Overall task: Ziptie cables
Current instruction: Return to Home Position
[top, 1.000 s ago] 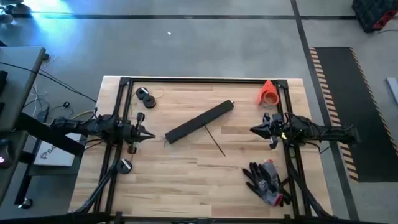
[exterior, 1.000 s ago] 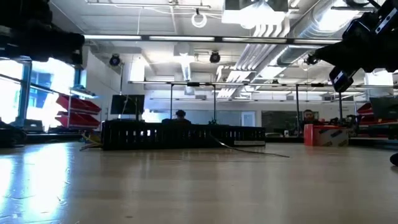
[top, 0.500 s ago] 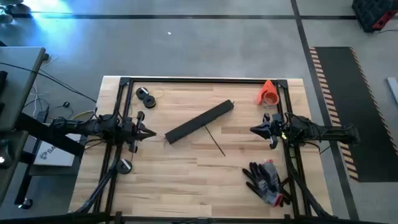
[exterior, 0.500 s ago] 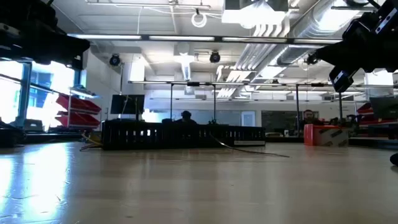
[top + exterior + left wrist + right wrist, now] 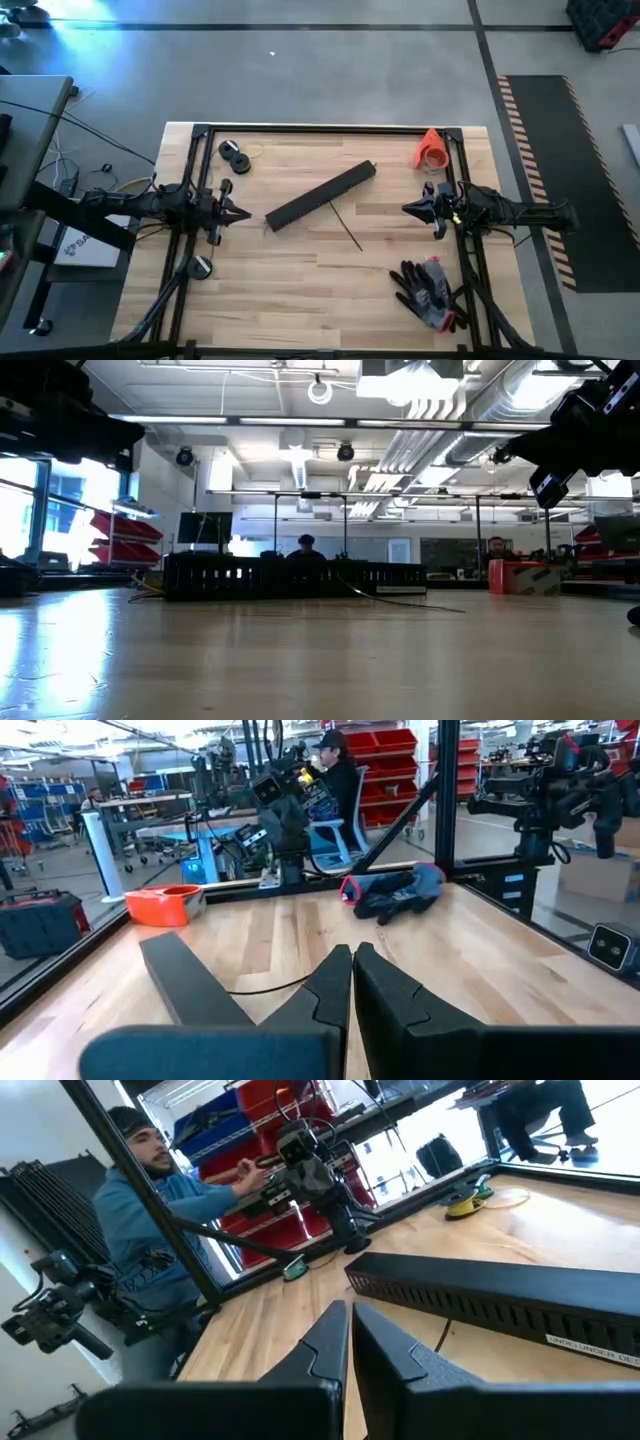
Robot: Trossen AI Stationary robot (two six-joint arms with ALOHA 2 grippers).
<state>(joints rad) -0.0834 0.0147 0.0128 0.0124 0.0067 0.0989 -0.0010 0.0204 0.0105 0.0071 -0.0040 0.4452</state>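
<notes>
Left gripper [image 5: 244, 214] hangs at left-centre of the high view, over the table's [image 5: 300, 300] left edge, tips pointing inward; its wrist view shows the two fingers [image 5: 330, 982] pressed flat together, nothing between them. Right gripper [image 5: 406, 209] mirrors it at right-centre, fingers [image 5: 328, 1338] likewise pressed together and empty. Black slotted duct [image 5: 320, 195] lies diagonally mid-table between the two, well apart from both. Of the cables [image 5: 348, 232], one thin dark strand shows, running out from the duct's middle toward lower right, and thin wires stick out at its ends; the rest are hidden. Orange roll [image 5: 430, 150] sits upper right, gloves [image 5: 430, 290] lower right, black discs [image 5: 235, 155] upper left. A person in a blue hooded top [image 5: 150, 1210] sits beyond the table's left edge.
</notes>
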